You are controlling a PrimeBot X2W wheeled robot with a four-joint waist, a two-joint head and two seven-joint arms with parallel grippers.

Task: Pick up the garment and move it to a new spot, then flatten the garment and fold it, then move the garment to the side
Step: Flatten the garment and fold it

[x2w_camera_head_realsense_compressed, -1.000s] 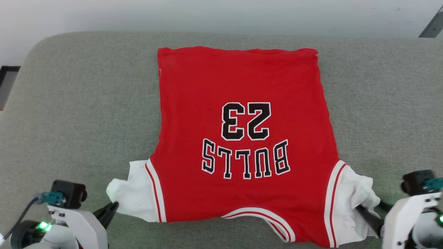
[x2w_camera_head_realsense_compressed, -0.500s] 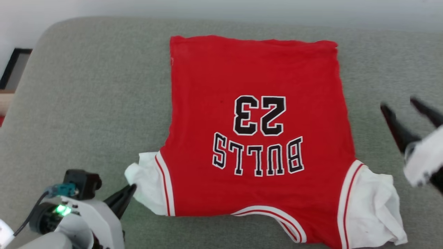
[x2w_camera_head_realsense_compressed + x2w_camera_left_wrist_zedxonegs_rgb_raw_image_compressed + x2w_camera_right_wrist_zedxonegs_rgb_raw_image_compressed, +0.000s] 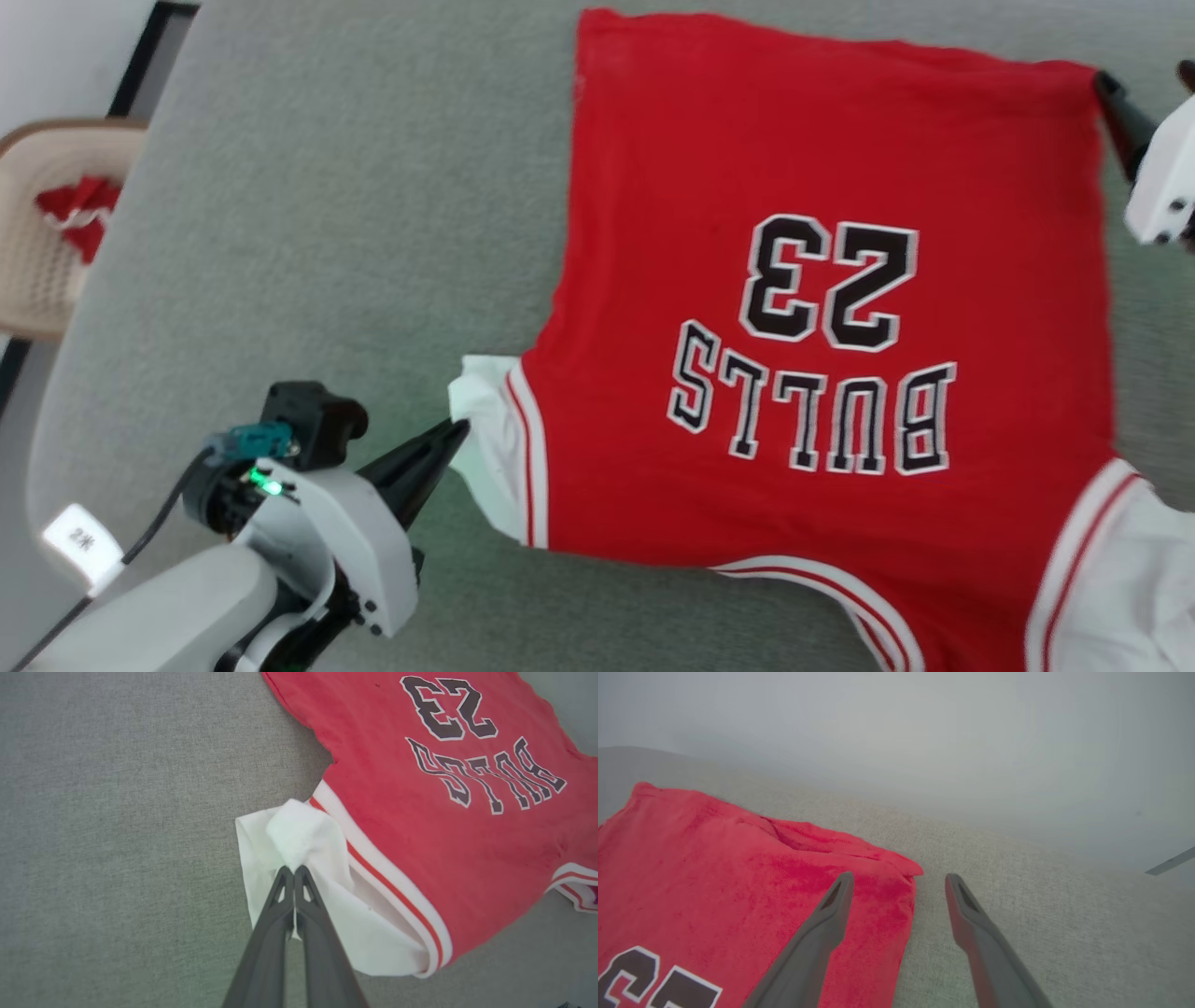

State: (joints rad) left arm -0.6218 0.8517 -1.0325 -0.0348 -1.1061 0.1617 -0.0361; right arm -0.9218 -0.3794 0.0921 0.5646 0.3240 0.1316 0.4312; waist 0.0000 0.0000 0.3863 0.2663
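Observation:
The garment, a red jersey with upside-down "BULLS 23" lettering, lies spread on the grey cushion, its hem on the far side. My left gripper is at the near left corner. In the left wrist view this gripper is shut on a bunched bit of the garment's white lining. My right gripper is at the far right hem corner. In the right wrist view it stands open, one finger over the red garment corner, the other over bare cushion.
A beige basket holding a red-and-white cloth bundle stands off the cushion's left edge. A pale wall rises behind the cushion's far edge. Bare grey cushion stretches left of the garment.
The head camera has swung, shifting the whole picture. My right gripper left the white lining at the near right corner and travelled open to the far right hem corner. The left gripper stays pinched on the lining.

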